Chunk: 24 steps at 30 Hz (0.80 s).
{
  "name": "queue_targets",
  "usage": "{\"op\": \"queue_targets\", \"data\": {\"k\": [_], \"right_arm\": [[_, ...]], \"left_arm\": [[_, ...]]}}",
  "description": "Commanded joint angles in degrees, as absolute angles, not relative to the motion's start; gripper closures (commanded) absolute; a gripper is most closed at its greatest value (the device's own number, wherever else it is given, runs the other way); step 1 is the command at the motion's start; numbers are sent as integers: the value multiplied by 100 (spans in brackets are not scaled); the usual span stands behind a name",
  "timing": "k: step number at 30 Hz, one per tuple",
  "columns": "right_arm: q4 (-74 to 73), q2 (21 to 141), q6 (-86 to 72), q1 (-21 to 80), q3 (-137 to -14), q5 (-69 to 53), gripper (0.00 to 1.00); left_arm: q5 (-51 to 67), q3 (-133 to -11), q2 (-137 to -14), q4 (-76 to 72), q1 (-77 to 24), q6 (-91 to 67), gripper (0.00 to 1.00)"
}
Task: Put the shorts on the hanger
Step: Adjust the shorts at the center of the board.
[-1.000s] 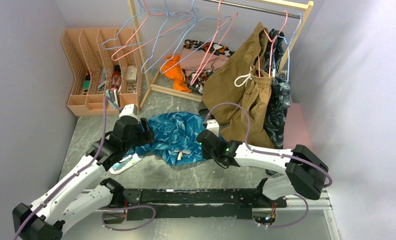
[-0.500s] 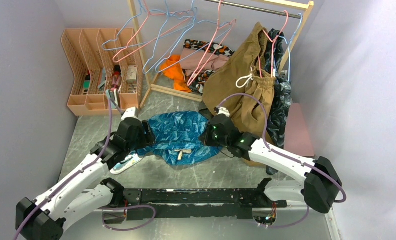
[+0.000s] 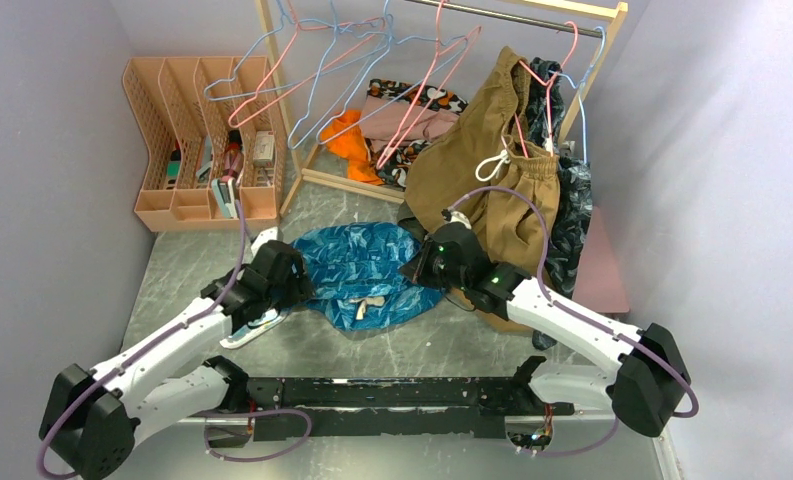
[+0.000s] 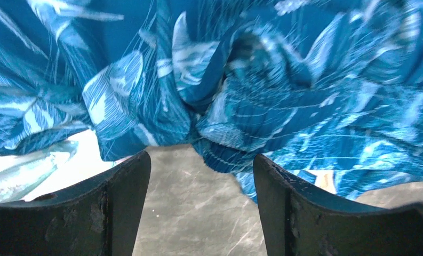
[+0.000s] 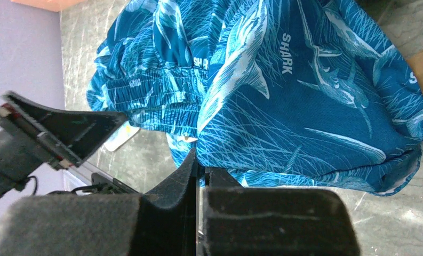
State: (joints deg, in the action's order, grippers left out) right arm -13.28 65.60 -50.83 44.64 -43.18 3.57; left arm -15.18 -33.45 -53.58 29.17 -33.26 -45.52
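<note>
Left arm (image 3: 162, 350), white links with black joints, reaches forward and inward. The black two-finger left gripper (image 4: 201, 160) is pitched low, jaws parted. Right arm (image 3: 562, 315), of like build, stretches leftward toward centre. The black right gripper (image 5: 198, 162) has its fingers pressed flat together.

shorts (image 5: 316, 90): thin cloth, fine mesh weave, soft sheen. table (image 4: 198, 218): smooth marbled grey, slightly glossy. file organizer (image 3: 167, 110): matt pink plastic lattice. rack frame (image 3: 275, 100): pale wood.

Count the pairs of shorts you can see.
2: the teal shorts lying on the table, and the tan-brown shorts hanging on the rack. The clothes pile behind may hide more.
</note>
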Motion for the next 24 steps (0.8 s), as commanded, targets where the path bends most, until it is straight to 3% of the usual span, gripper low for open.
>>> {"op": "queue_targets", "data": {"k": [1, 24], "right_arm": [[-1224, 6520, -5150, 4396, -4331, 282, 100], [-1629, 6095, -5217, 4368, -4259, 236, 100]], "left_arm": [[-1546, -3120, -5535, 2978, -3418, -4991, 26], [-2233, -3528, -6165, 1444, -3404, -3737, 37]]}}
